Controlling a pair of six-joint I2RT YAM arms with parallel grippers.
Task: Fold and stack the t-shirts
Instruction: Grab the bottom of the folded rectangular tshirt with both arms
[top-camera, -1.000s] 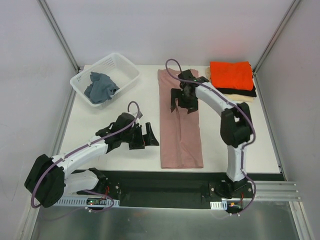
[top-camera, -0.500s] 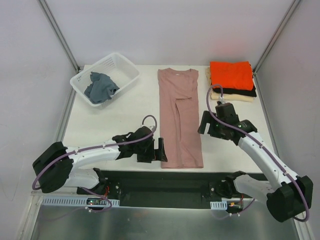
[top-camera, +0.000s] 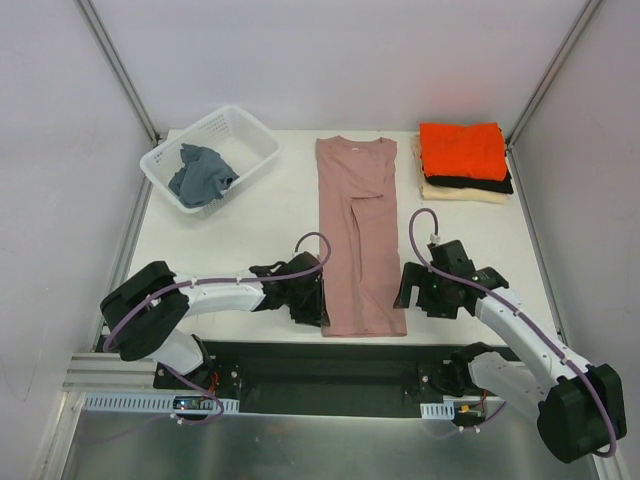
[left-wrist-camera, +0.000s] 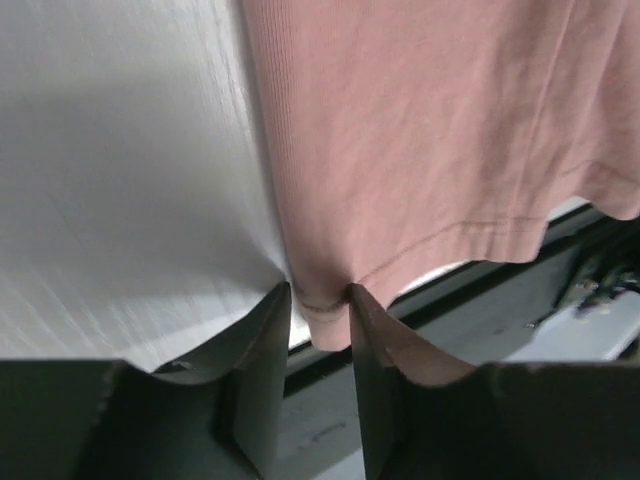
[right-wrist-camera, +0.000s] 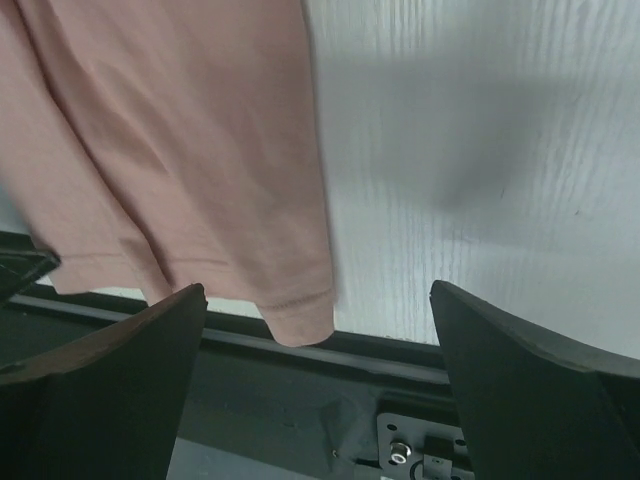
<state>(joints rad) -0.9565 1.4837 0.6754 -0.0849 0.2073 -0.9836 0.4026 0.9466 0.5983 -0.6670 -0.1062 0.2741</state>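
Left wrist view: the left hand (left-wrist-camera: 320, 295) pinches the near-left hem corner of the dusty-pink cloth t-shirt (left-wrist-camera: 420, 120), which lies flat lengthwise on the white bench (left-wrist-camera: 120, 150). The right hand (right-wrist-camera: 318, 290) hangs wide open over the near-right corner. Step judged: hem-to-collar fold beginning. Next, the right hand must close on its corner before both lift.

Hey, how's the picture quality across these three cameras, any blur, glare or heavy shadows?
Top external view: evenly lit and sharp, though the orange t-shirt looks oversaturated. Left wrist view: the dark fingers are soft, the pink t-shirt hem clear. Right wrist view: a broad soft shadow on the table, cloth edge slightly blurred.
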